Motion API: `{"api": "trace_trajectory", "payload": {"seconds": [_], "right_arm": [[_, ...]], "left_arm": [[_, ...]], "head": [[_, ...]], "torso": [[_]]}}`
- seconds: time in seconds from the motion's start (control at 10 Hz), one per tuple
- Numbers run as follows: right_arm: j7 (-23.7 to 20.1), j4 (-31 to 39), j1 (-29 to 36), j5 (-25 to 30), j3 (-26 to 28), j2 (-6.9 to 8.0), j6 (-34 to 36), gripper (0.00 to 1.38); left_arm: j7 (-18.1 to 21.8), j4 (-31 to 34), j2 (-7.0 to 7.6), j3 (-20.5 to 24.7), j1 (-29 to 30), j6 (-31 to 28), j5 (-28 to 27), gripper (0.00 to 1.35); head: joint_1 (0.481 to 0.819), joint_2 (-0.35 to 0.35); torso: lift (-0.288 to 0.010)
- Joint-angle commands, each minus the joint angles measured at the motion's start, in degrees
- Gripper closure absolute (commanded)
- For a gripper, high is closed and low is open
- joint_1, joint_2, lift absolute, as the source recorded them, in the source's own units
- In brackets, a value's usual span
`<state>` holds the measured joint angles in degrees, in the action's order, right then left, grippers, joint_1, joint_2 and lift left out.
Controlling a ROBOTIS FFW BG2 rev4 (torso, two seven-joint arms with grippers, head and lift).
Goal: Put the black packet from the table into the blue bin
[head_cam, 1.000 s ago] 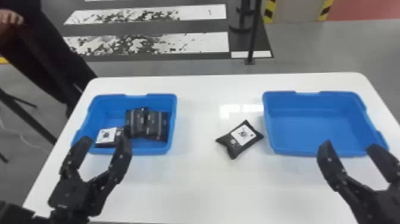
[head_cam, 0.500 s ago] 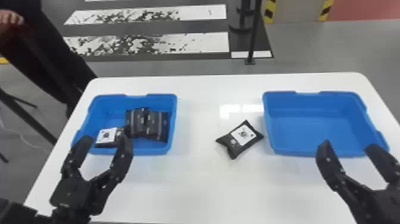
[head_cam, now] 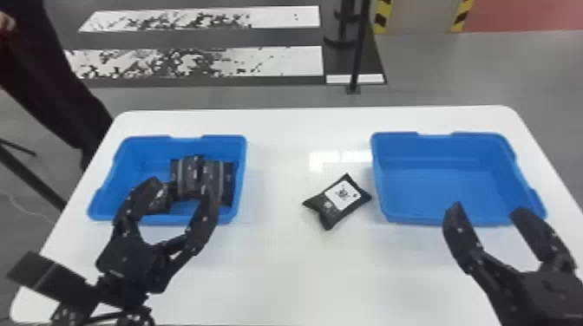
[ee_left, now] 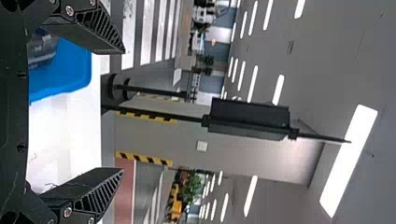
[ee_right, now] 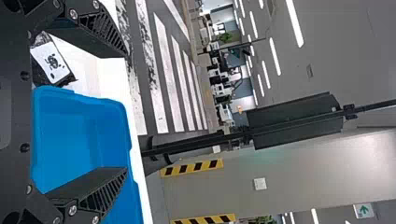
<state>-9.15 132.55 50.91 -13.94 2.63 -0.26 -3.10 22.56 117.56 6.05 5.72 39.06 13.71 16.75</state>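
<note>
Right of centre in the frame, black packet point(head_cam: 342, 197): it lay flat on the table point(head_cam: 277, 277), turned at a slant, label up, close to the left wall of the right-hand bin but outside it.
Blue bin, right of frame point(head_cam: 438, 186): it stood nearest the packet, so I took it for the likely goal, though the task named only a colour.
Blue bin, left of frame point(head_cam: 143, 171): dark packets point(head_cam: 206, 175) lay in it; mistaking one for my target, or choosing the wrong bin, was a risk.
Right tool, lower right point(head_cam: 486, 209): its fingers stood wide apart with nothing between them, by the near edge of the right-hand bin.
Left tool, lower left point(head_cam: 182, 186): also spread wide and holding nothing, its tips overlapping the left-hand bin in my view; I could not tell how high they hung.
Reach: I judged the left arm better placed, but a low swing towards the packet could have caught the bin's rim and shoved the bin.
Grip: the slanted packet might have turned if one finger touched first, or slipped free if I pinched only a corner.
Bin wall: with so little room beside it, an open finger could have struck the wall or pushed the packet against it.
</note>
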Motion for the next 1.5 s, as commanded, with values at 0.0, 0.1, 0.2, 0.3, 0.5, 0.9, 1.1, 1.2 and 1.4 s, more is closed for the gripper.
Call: {"api": "trace_trajectory", "payload": {"seconds": [0.0, 0.1, 0.2, 0.3, 0.5, 0.9, 1.1, 1.2, 1.4], "right_arm": [[-0.1, -0.2, -0.1, 0.0, 0.0, 0.0, 0.0, 0.15], [-0.2, -0.4, -0.4, 0.1, 0.0, 0.0, 0.0, 0.15], [-0.3, -0.6, -0.6, 0.1, -0.1, 0.0, 0.0, 0.15], [-0.4, -0.7, -0.7, 0.2, -0.1, 0.0, 0.0, 0.15], [-0.6, -1.0, -1.1, 0.3, -0.3, 0.0, 0.0, 0.15], [-0.7, -1.3, -1.4, 0.3, -0.3, 0.0, 0.0, 0.15], [-0.8, -1.4, -1.6, 0.3, -0.3, 0.0, 0.0, 0.15], [-0.9, -1.6, -1.7, 0.3, -0.3, 0.0, 0.0, 0.15], [-1.0, -1.8, -2.0, 0.3, -0.6, 0.0, 0.0, 0.15]], "left_arm": [[1.8, -3.0, 0.54, -2.5, -5.0, -3.4, -2.4, 0.13], [2.9, -4.6, 0.54, -4.5, -8.1, -7.1, -3.5, 0.14], [3.1, -6.1, 0.54, -7.0, -10.7, -9.4, -4.5, 0.13], [3.7, -7.1, 0.54, -9.4, -13.9, -12.0, -6.8, 0.13], [5.9, -11.7, 0.37, -13.6, -20.1, -14.7, -11.4, 0.13], [8.7, -17.6, -2.18, -16.8, -27.2, -19.2, -24.9, 0.14], [12.1, -23.7, -3.24, -18.6, -32.6, -22.0, -30.7, 0.14], [12.9, -26.8, -3.24, -20.7, -35.1, -23.4, -30.2, 0.13], [13.4, -31.4, -3.67, -24.3, -38.8, -28.8, -29.7, 0.13]], "head": [[0.695, 0.016], [0.695, -0.021], [0.695, -0.059], [0.695, -0.077], [0.695, -0.157], [0.695, -0.235], [0.695, -0.255], [0.695, -0.267], [0.695, -0.294]], "torso": [[-0.11], [-0.11], [-0.11], [-0.11], [-0.11], [-0.11], [-0.11], [-0.11], [-0.11]]}}
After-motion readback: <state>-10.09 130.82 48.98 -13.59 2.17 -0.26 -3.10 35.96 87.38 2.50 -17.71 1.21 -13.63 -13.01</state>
